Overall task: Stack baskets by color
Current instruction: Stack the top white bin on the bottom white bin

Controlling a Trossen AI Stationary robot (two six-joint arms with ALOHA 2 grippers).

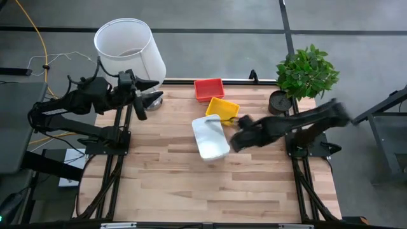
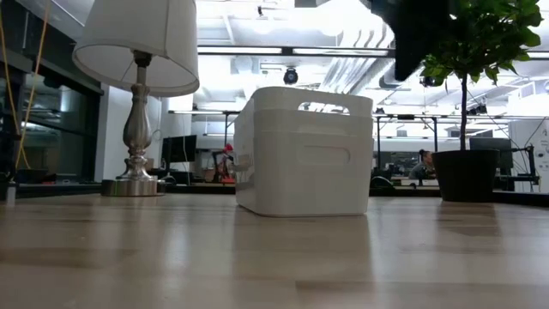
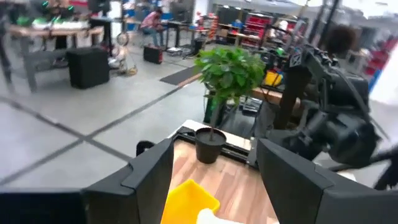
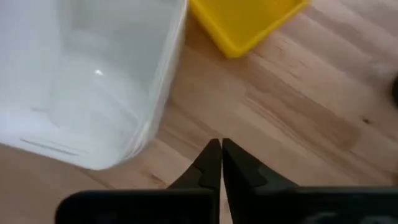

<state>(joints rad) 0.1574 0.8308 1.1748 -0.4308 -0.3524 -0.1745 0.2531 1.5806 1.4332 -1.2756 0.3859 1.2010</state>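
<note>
Right pincer [image 4: 221, 152] above bare counter [image 1: 191, 184], fingertips pressed together, holding nothing, just beside white basket [image 1: 210, 137]. White basket mid-counter, upright. Yellow basket [image 1: 222, 109] touching its far end, tilted. Red basket [image 1: 208, 88] beyond, at far counter edge, touching yellow. Potted plant [image 1: 305, 76] at far right corner. Left pincer [image 1: 151, 89] partly open, empty, near lamp [image 1: 127, 48] at far left corner.

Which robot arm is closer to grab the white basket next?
Probably the right one. The right gripper hangs shut and empty just beside the white basket, with the yellow basket near too. The left gripper waits open at the table's far left corner by the lamp.
</note>
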